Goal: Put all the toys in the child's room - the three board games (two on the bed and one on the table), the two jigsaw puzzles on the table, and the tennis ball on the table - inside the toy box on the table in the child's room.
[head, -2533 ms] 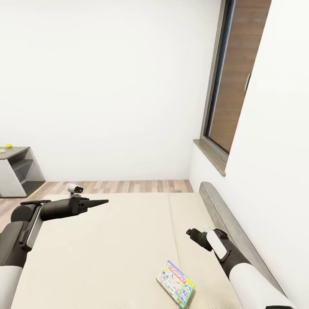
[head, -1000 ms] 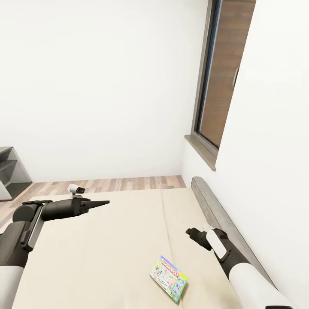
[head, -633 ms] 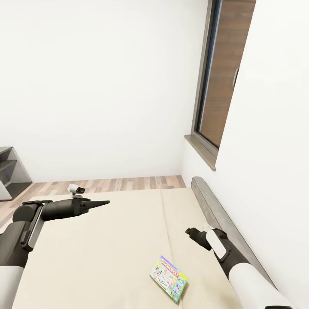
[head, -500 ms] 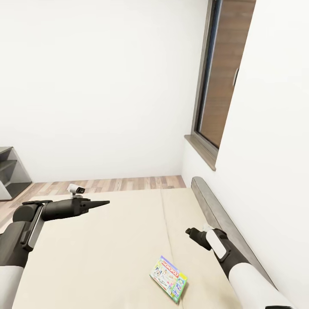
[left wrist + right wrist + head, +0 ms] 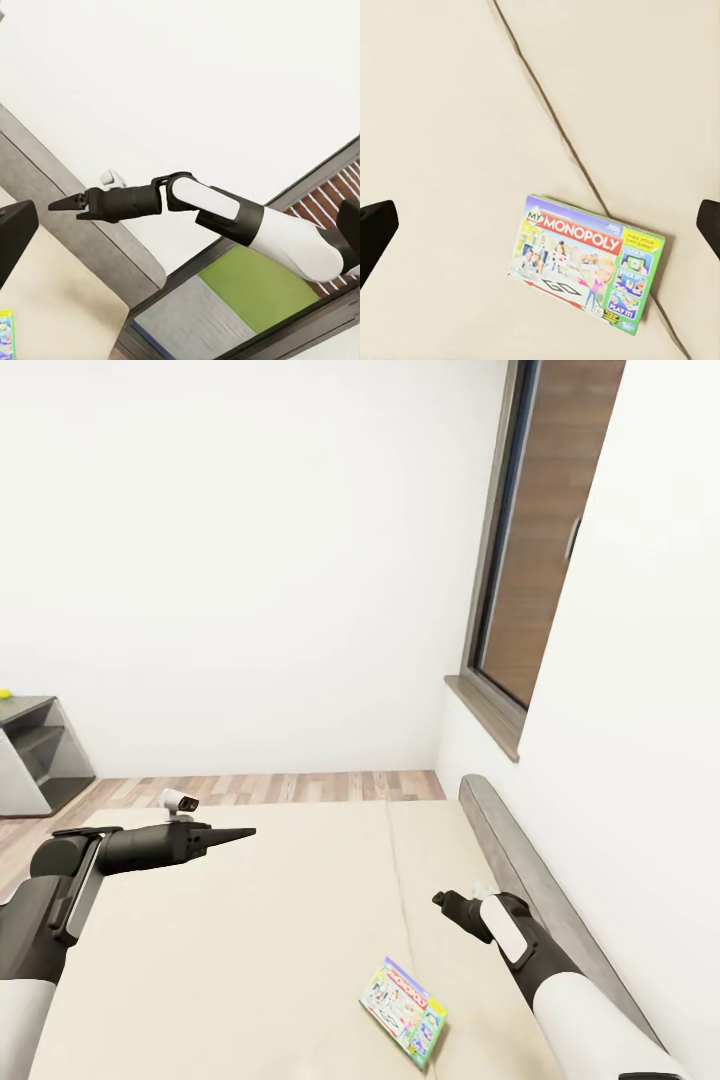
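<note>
I'm parked at the bed (image 5: 250, 920), and the board game (image 5: 589, 262) lies flat by the mattress seam. My right gripper (image 5: 441, 901) hovers above it, fingers spread wide, probably lining up. Left gripper (image 5: 238, 831) is open, idle.

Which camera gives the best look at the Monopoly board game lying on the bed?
The right wrist view: the board game lies whole and large, its cover legible. The head view shows it small and slanted near the mattress seam. The left wrist view catches just a corner at the picture's edge.
</note>
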You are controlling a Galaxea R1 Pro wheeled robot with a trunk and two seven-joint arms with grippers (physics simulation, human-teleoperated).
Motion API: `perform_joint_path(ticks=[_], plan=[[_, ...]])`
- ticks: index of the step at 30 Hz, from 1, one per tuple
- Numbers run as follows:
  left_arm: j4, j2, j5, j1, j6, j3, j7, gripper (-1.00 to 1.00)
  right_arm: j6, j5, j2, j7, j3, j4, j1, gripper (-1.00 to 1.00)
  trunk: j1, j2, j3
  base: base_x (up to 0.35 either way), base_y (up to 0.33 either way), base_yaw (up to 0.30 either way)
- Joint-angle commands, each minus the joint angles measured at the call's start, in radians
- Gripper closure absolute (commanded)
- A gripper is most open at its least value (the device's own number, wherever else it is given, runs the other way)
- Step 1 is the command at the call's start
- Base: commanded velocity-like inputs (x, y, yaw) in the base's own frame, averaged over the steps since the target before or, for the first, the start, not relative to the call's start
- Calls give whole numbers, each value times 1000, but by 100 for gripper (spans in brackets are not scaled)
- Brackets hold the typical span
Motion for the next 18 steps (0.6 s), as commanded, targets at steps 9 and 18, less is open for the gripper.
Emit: perform_joint_path(ticks=[9, 18], plan=[[0, 0, -1, -1, 11, 0, -4, -100, 3, -11, 0, -9, 0, -2, -1, -100, 1, -2, -2, 0, 0, 11], [0, 0, -1, -1, 11, 0, 14, -100, 3, -11, 0, -9, -1, -2, -1, -100, 1, -2, -2, 0, 0, 1]])
